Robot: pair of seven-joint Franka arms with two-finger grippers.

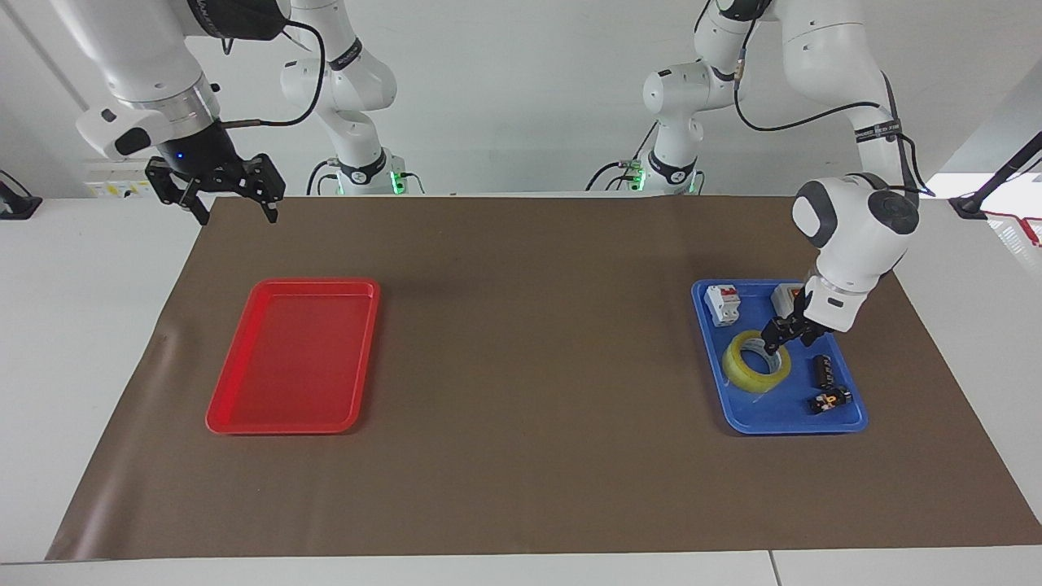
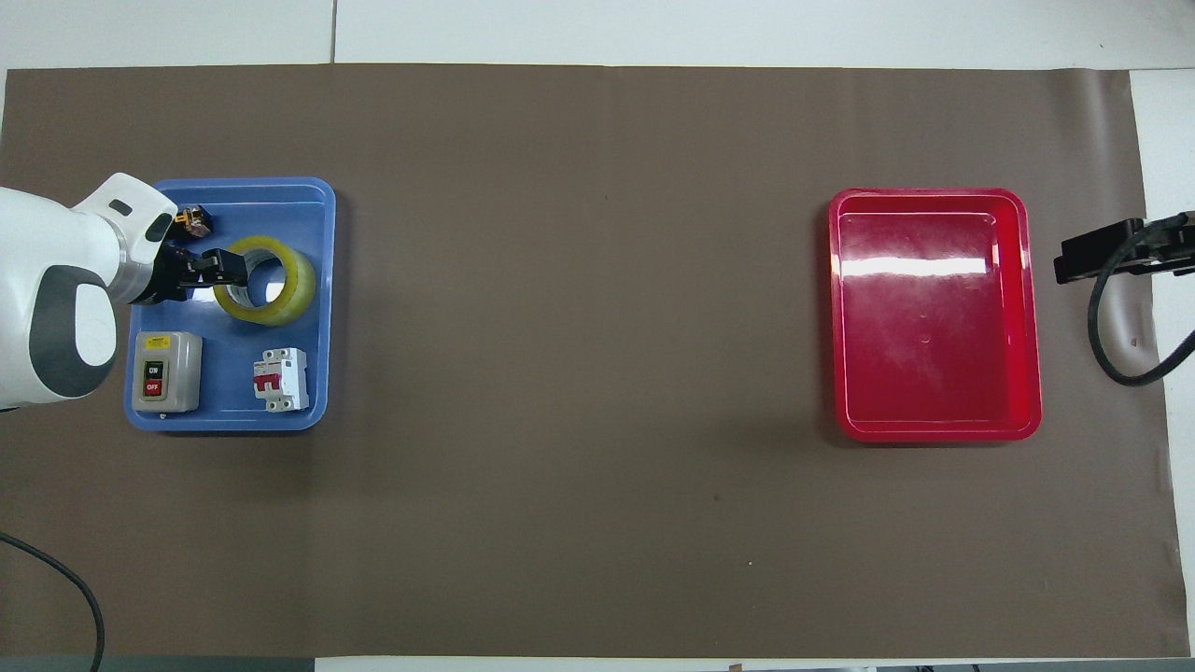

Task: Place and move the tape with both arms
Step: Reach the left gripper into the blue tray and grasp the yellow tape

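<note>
mat (image 1: 521,488): you've got it spread over the surface (image 1: 81,366), both trays on it.
tray w/ parts (image 2: 322,308): toward left arm's end.
empty tray (image 2: 934,429): toward right arm's end, well apart from the other.
tape (image 2: 289,303): in tray w/ parts, mid; switch box (image 2: 166,371) & breaker (image 2: 280,378) nearer robots, connector (image 2: 194,220) farther.
left pincer (image 1: 775,334): at tape's rim.
right pincer (image 1: 236,213): over mat's side edge, by empty tray.

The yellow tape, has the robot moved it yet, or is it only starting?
Only starting. Nothing looks done: the tape lies in the blue tray and the red tray holds nothing. In hand: the left gripper is down at the tape's rim. The right gripper waits above the mat's side edge, open. Left: gripping, lifting and moving the tape.
</note>
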